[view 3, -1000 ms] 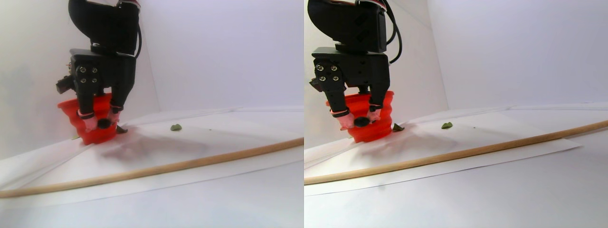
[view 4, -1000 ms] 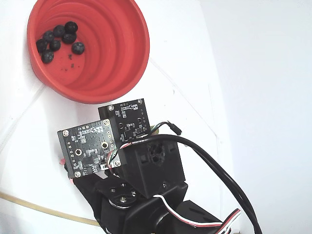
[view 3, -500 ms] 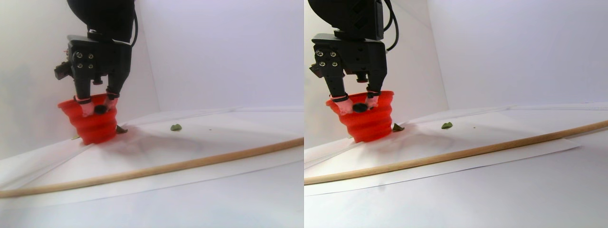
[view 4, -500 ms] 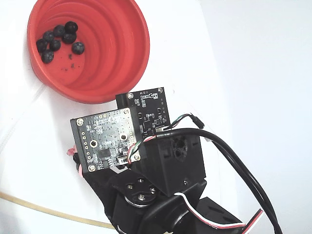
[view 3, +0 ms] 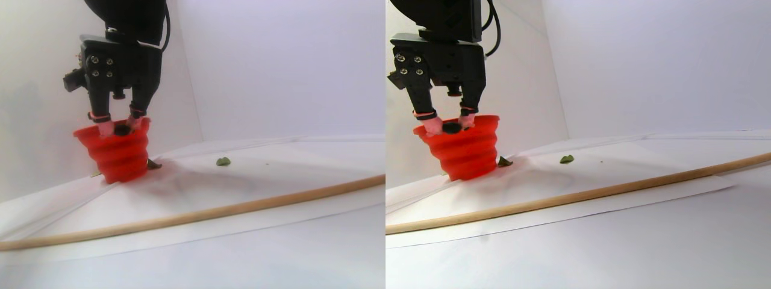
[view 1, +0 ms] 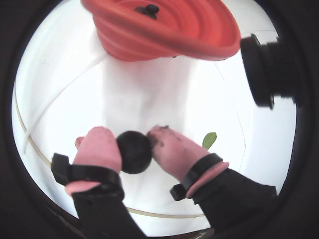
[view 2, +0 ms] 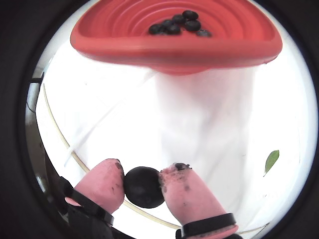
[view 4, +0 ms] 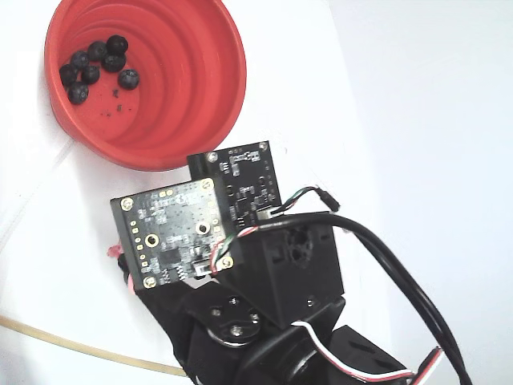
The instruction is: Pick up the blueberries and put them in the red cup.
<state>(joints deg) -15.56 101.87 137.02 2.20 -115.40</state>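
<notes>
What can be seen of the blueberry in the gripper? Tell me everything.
The held blueberry is round, matte and blue-black. It is pinched on both sides by the gripper and its pink, juice-stained fingertips, clear of the white surface. In the stereo pair view it sits about level with the rim of the red cup. The fixed view hides it.

Dark blueberries [view 4: 96, 68] clustered inside upright ridged red cup [view 4: 200, 88]
</notes>
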